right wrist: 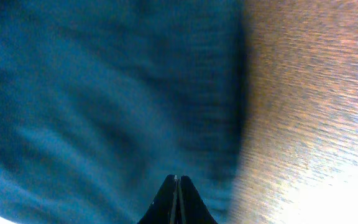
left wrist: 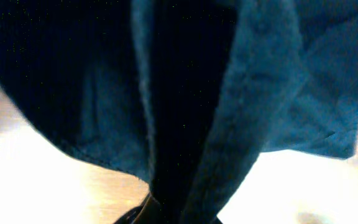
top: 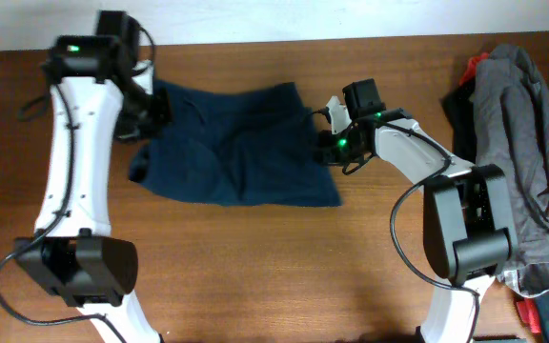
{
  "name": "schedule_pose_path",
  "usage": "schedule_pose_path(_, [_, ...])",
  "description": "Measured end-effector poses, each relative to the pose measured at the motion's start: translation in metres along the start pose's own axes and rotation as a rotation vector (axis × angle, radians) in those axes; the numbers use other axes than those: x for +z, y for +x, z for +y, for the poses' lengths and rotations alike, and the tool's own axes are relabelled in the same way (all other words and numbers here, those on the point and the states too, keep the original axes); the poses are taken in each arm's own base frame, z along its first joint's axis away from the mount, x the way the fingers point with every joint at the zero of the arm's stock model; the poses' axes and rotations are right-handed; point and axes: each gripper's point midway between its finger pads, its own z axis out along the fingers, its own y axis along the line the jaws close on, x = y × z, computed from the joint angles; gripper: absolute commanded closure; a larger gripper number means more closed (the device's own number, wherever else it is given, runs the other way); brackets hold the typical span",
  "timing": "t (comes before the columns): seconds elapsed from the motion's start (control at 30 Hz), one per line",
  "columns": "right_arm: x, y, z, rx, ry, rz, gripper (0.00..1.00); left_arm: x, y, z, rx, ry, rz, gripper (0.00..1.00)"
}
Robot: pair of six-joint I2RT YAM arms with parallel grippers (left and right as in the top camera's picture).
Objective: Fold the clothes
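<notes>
The clothes [top: 236, 143], dark navy shorts, are held up off the wooden table [top: 284, 267] at the left end, partly rumpled there. My left gripper [top: 155, 114] is at their left edge, shut on a bunched fold. In the left wrist view that fold of the clothes [left wrist: 185, 124] rises straight out of the jaws and hides the fingertips. My right gripper [top: 324, 143] is at the shorts' right edge. In the right wrist view its fingertips [right wrist: 170, 186] are pressed together into the blue cloth [right wrist: 104, 93], just left of the hem.
A heap of grey garment [top: 532, 143] fills the table's right side, with black and red cloth [top: 465, 81] behind it and more red cloth [top: 541, 310] at the bottom right. The table's far edge runs just behind the shorts.
</notes>
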Motion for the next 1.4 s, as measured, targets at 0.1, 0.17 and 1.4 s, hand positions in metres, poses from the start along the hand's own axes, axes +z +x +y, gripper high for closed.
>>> schedule_pose_path(0.1, [0.008, 0.004, 0.004, 0.008, -0.004, 0.014, 0.96, -0.014, -0.009, 0.012, -0.013, -0.009, -0.046, 1.00])
schedule_pose_path(0.17, [0.016, 0.010, 0.012, 0.007, -0.012, 0.036, 0.96, -0.024, -0.014, 0.017, -0.017, -0.012, -0.079, 1.00])
schedule_pose_path(1.4, [0.040, -0.048, 0.107, -0.285, -0.205, -0.257, 0.96, -0.003, 0.007, 0.034, 0.011, -0.156, 0.027, 1.00])
